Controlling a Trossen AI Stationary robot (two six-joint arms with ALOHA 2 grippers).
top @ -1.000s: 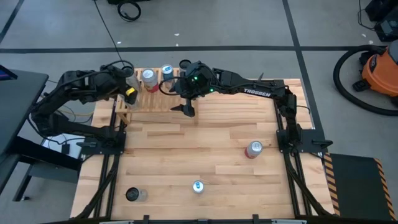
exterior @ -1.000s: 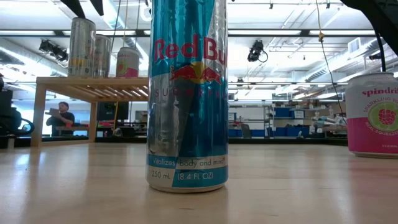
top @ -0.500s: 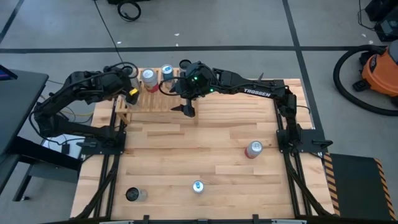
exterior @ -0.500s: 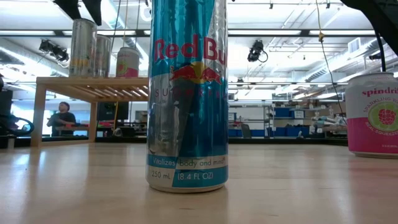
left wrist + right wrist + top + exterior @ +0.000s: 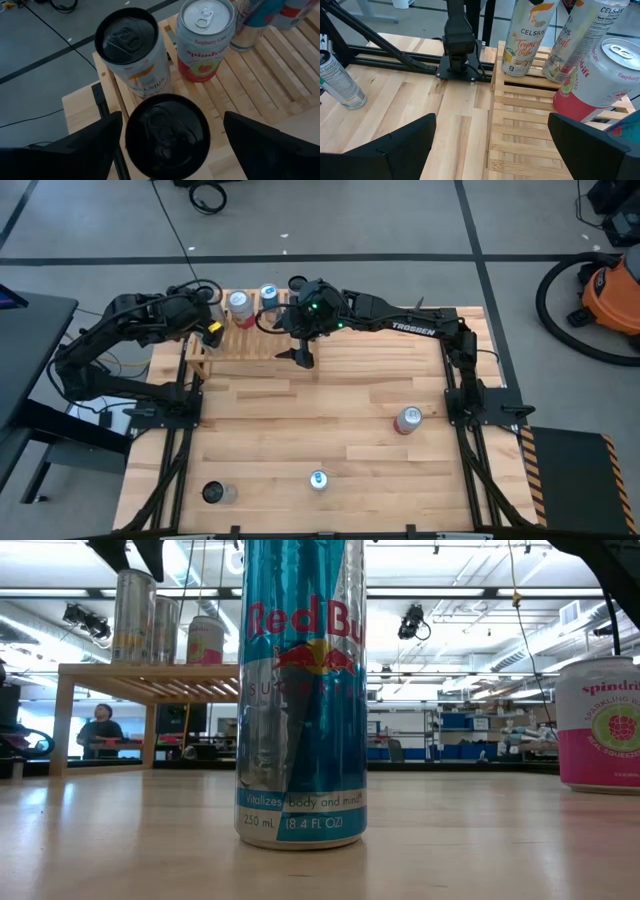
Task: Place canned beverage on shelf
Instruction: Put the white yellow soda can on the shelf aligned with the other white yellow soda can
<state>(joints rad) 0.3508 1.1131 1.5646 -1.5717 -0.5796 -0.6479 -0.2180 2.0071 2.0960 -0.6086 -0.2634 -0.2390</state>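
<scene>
The shelf (image 5: 250, 338) stands at the table's far left, with several cans upright on its slats. At its left end are two black-topped cans (image 5: 167, 135) (image 5: 132, 45), then a Spindrift can (image 5: 205, 40). My left gripper (image 5: 172, 120) is open above the nearer black-topped can, one finger to each side, and the low view shows the left gripper's fingertips down at the can's top. My right gripper (image 5: 490, 155) hangs open over the shelf's right part (image 5: 303, 358), with nothing between its fingers.
On the tabletop stand a Red Bull can (image 5: 318, 479) near the front edge, a pink Spindrift can (image 5: 407, 420) at the right and a black-topped can (image 5: 213, 493) at the front left. The shelf's right half (image 5: 530, 135) has cans at the back and bare slats in front.
My left gripper, still open, has sunk a little over the cans, then kept still. The cans on the shelf have not moved.
</scene>
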